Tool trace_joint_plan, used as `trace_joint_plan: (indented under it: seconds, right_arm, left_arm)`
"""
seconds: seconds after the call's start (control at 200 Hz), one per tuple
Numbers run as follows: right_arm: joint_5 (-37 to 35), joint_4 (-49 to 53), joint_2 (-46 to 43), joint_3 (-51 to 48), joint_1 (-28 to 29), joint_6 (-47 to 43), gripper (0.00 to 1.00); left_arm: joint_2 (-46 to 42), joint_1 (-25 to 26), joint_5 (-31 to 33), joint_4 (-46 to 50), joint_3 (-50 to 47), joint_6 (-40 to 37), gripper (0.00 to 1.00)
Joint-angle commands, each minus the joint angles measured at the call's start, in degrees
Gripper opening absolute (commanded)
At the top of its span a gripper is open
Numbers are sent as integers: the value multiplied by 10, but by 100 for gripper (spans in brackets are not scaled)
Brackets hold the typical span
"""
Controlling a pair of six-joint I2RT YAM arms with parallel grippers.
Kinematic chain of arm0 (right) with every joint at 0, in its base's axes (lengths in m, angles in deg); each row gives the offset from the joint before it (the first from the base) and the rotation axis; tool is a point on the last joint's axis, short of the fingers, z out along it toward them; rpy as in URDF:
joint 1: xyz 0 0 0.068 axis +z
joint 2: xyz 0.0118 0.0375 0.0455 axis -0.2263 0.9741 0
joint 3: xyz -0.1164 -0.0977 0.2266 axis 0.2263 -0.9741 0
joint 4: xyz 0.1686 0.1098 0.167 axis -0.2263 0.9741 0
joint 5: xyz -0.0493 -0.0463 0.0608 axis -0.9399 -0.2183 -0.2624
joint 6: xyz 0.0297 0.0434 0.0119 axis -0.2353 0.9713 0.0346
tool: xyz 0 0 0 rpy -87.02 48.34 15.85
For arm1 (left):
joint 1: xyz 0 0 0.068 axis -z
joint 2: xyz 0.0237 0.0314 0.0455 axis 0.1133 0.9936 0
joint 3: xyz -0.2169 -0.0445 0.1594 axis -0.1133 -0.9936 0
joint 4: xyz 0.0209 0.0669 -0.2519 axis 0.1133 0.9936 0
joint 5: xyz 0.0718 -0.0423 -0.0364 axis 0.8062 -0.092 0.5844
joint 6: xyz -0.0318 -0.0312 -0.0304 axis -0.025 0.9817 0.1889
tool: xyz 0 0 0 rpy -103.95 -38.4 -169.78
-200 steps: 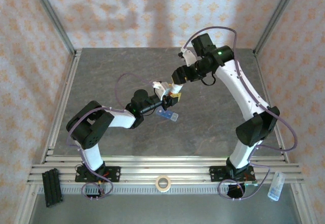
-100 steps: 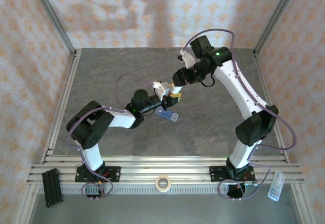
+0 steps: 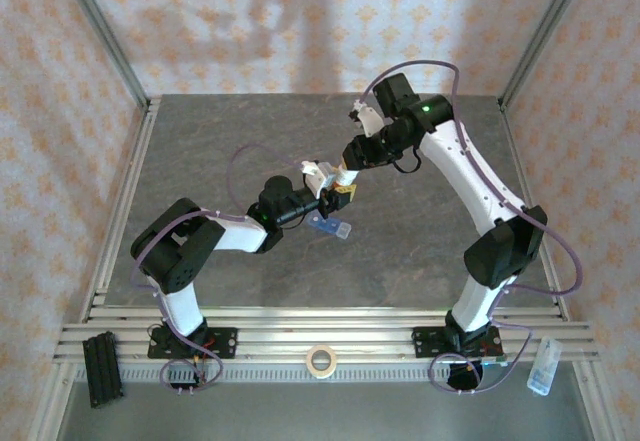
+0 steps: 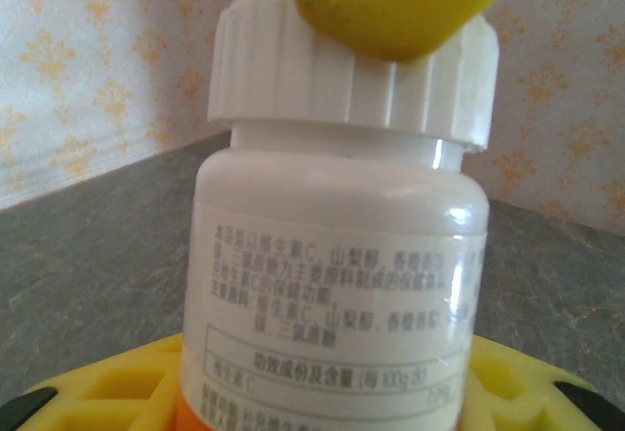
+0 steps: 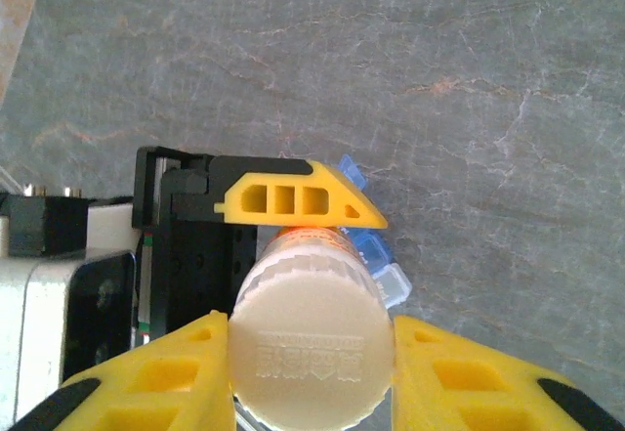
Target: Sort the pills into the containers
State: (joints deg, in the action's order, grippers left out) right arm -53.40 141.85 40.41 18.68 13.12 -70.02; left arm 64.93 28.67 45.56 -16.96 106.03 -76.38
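Note:
A small white-labelled pill bottle (image 4: 337, 284) with an orange base stands upright between the yellow fingers (image 4: 107, 392) of my left gripper (image 3: 333, 197), which is shut on its body. My right gripper (image 5: 311, 363) comes down from above. Both of its yellow pads (image 5: 469, 372) press against the ribbed white cap (image 5: 311, 348), so it is shut on the cap. The blue containers (image 3: 331, 227) lie on the table just below and slightly to the left of the bottle; their pale lids (image 5: 376, 255) peek out beside the cap. The pills are hidden.
The grey stone-patterned table (image 3: 420, 251) spreads out around the arms. A roll of tape (image 3: 320, 361), a black block (image 3: 102, 366) and a clear bottle (image 3: 541, 366) lie on the near rail shelf, off the work surface.
My right gripper's jaws have closed in from half open onto the bottle cap. The left gripper and bottle have stayed where they were.

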Motion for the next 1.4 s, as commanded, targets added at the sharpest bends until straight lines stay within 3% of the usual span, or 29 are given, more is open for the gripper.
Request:
trace_joint_plan:
  seconds: [0.0, 0.315, 0.571, 0.716, 0.921, 1.111, 1.396]
  right_arm:
    - [-14, -35, -11, -35, 1, 72, 36]
    - [-132, -173, -73, -170, 43, 337, 36]
    - [-165, -193, -84, -187, 54, 379, 37]
    - [-174, -162, -74, -131, 48, 365, 45]
    - [-151, -136, -76, -39, 11, 352, 71]
    - [-136, -114, -89, 2, -19, 302, 80]
    - [-36, -47, -72, 56, -44, 29, 82]
  left_arm:
    - [-6, 4, 4, -50, 21, -3, 0]
    - [-15, 20, 108, -54, 12, -67, 0]
    - [-3, 25, 129, -64, 11, -72, 0]
    - [6, 24, 129, -68, 10, -68, 0]
    - [17, 12, 116, -79, 4, -48, 0]
    - [11, -4, 66, -79, 0, -24, 0]
    - [-3, -33, -26, -67, 9, 30, 0]
